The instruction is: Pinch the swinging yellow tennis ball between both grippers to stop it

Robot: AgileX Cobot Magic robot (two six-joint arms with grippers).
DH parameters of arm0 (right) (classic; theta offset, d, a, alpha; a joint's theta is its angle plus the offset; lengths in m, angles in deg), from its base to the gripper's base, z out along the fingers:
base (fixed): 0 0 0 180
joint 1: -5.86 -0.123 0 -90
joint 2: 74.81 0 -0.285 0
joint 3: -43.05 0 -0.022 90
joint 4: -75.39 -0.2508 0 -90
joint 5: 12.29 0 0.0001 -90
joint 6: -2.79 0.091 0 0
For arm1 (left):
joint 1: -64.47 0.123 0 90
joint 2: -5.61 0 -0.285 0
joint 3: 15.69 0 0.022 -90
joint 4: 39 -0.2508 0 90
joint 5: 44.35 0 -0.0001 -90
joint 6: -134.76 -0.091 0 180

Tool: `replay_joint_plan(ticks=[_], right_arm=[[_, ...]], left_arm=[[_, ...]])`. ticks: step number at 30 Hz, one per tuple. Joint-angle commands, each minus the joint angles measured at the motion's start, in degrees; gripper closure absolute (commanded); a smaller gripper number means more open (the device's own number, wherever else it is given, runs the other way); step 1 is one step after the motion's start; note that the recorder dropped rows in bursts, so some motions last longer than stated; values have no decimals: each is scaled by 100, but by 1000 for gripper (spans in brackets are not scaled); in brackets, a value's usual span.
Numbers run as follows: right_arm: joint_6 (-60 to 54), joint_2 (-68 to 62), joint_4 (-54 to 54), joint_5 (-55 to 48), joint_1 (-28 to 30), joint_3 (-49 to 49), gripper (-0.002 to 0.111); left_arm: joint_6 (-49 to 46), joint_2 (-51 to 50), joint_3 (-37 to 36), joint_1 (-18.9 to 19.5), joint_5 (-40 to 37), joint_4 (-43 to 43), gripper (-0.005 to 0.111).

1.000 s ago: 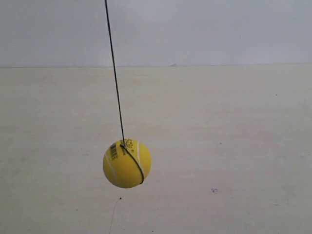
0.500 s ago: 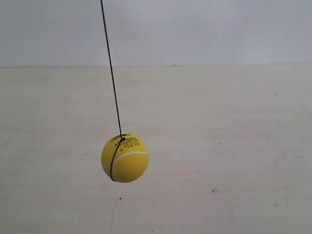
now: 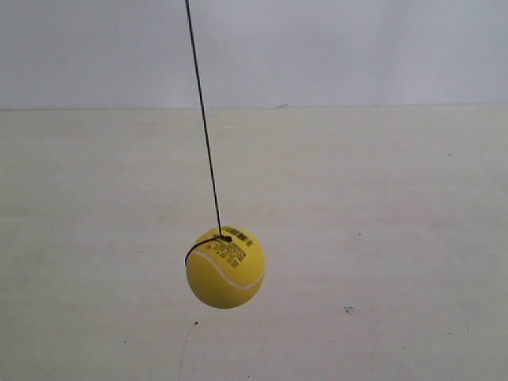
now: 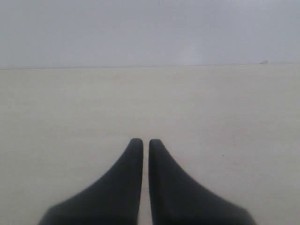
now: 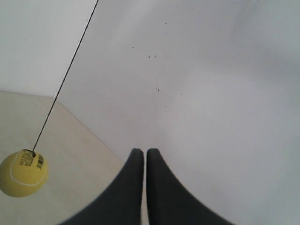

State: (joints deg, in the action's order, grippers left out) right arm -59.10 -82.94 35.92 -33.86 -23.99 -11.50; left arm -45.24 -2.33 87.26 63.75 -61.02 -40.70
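Observation:
The yellow tennis ball [image 3: 225, 267] hangs on a thin black string [image 3: 204, 119] above the pale table, its barcode label and white seam facing the exterior camera. No arm shows in the exterior view. In the right wrist view the ball [image 5: 22, 172] hangs off to one side of my right gripper [image 5: 140, 151], well apart from it. The right gripper's two black fingers stand shut with nothing between them. My left gripper [image 4: 142, 141] is shut too, over bare table, and the ball is out of its view.
A pale wooden table [image 3: 381, 206] runs back to a plain grey-white wall [image 3: 357, 48]. The right wrist view shows that wall [image 5: 211, 93] close ahead. A few small dark specks [image 3: 348, 310] mark the tabletop.
The ball first drifted slightly to the exterior view's left, then swung to its right and a little lower. It has also spun, bringing the label and seam round to face the camera.

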Motion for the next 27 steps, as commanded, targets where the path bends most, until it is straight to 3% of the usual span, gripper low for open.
replay_joint_plan(ticks=[1, 4, 5, 8, 11, 19, 27], right_arm=[[2377, 34, 1240, 2, 178, -33, 108], [5108, 34, 2452, 177, 930, -33, 108], [6158, 34, 2920, 246, 1474, -33, 108], [7382, 34, 3839, 260, 2090, -82, 108], [7346, 34, 4014, 534, 2383, -401, 108], [6751, 34, 4014, 2243, 2402, -2266, 108], [6222, 34, 4393, 1322, 2425, -2266, 108]], left_arm=[[0, 16, -17, 19, -8, -27, 102], [0, 16, -17, 19, -8, -27, 102], [0, 16, -17, 19, -8, -27, 102], [0, 16, -17, 19, -8, -27, 102], [0, 16, -17, 19, -8, -27, 102], [0, 16, -17, 19, -8, -27, 102], [0, 16, -17, 19, -8, -27, 102]])
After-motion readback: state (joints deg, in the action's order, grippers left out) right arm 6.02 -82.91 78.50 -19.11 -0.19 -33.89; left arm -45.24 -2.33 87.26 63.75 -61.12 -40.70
